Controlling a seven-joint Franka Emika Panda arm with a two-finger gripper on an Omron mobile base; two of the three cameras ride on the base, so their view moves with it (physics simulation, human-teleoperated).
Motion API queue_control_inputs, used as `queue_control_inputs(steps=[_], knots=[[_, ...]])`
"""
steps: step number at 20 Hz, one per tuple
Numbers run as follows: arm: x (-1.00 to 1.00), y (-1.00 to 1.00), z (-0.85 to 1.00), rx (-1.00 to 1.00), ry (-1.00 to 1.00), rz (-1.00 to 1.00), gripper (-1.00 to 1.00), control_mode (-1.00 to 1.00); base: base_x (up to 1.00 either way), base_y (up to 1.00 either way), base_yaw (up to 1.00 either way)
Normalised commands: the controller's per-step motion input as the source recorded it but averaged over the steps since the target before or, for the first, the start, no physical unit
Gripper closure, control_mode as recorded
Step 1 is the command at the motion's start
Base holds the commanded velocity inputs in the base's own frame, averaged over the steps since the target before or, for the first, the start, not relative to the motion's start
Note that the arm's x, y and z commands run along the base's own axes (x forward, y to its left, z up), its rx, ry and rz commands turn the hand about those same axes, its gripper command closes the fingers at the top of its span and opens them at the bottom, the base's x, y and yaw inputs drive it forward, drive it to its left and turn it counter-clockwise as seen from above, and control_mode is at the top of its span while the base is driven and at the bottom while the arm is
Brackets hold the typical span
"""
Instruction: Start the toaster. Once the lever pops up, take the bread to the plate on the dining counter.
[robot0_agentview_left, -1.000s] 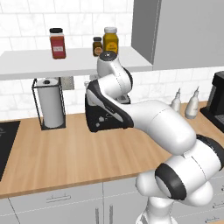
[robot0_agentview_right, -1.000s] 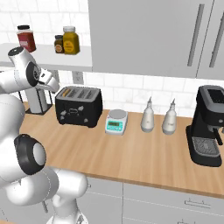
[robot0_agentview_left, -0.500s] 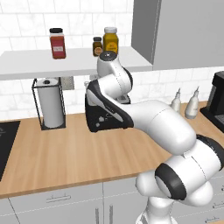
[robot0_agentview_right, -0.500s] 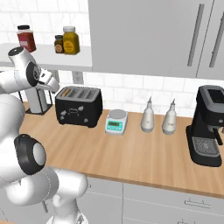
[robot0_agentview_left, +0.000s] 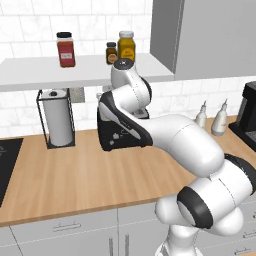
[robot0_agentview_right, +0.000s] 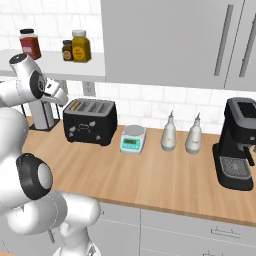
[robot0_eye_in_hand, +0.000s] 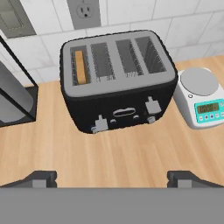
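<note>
- Nothing has moved since the earlier frames: arm, toaster and everything else on the surface sit as they did a second ago
- Pincer hangs above and in front of the toaster, looking down on it; its two dark tips stand spread as wide as they go, with nothing between them
- Toaster lies ahead of and below the pincer, its long side running across the hand view, front face turned toward the pincer
- Two pale levers show on that front face, one low at the left and one at the right; the left one sits under the slot holding the bread, so by my reading the coming move is a press down on that left lever
- Bread stands on edge in the leftmost slot, a thin golden-brown strip
- Toaster is a black box with a grey four-slot top, seated on the wood surface against the tiled wall
- Kitchen scale sits just beside its right end, a paper towel holder to its left
</note>
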Motion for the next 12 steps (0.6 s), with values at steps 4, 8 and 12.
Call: queue_control_inputs(steps=[4,8,12], knots=[[0.00,0.00,0.00,0.00,0.00,0.00,-1.00,-1.00,0.00,0.00,0.00],[0.00,0.00,0.00,0.00,0.00,0.00,-1.00,-1.00,0.00,0.00,0.00],[0.00,0.00,0.00,0.00,0.00,0.00,-1.00,-1.00,0.00,0.00,0.00]])
